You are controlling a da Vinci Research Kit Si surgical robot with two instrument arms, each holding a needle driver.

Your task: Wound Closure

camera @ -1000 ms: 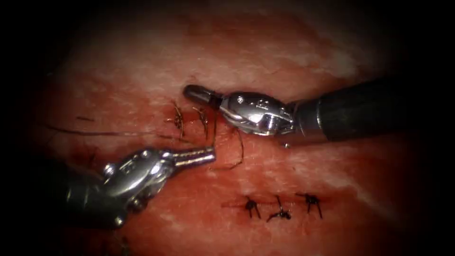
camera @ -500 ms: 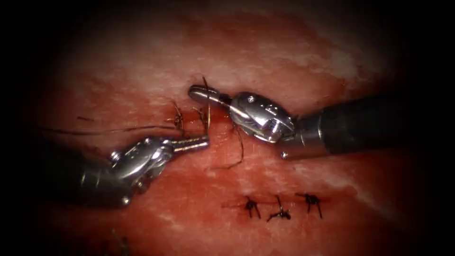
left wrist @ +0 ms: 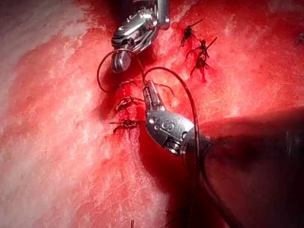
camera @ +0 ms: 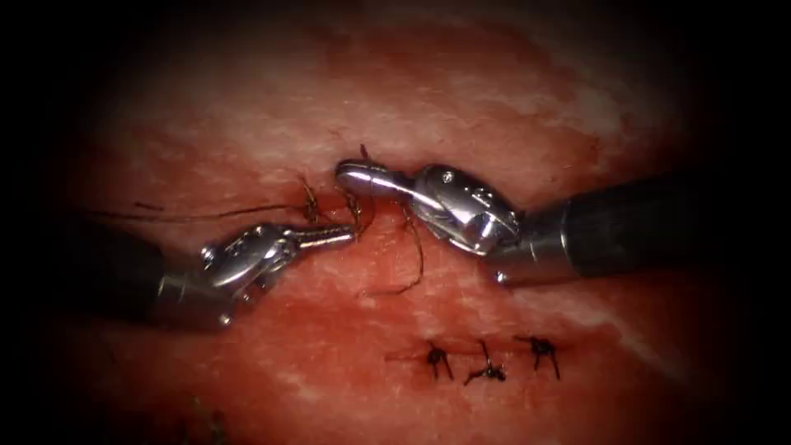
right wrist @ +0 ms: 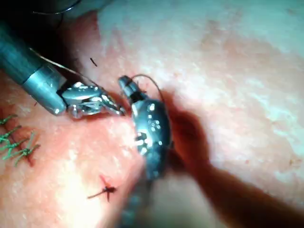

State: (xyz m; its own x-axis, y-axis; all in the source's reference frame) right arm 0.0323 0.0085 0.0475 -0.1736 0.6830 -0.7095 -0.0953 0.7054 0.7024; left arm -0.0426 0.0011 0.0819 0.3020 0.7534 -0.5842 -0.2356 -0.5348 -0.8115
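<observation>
- Looped by the thread over the cut, right tool closed.
- Left tool, together, pinching thread.
- Showing finished knots; upper cut part-closed.

A: We see the endoscope view lit at its centre, and the tissue sinks into black all round the edge.

B: We get hard glare too, on the left tool and the right tool.

A: Our wrist views are strongly lit. The right tool throws a deep shadow, and the thread looped round its jaws shows as a thin dark curve.
</observation>
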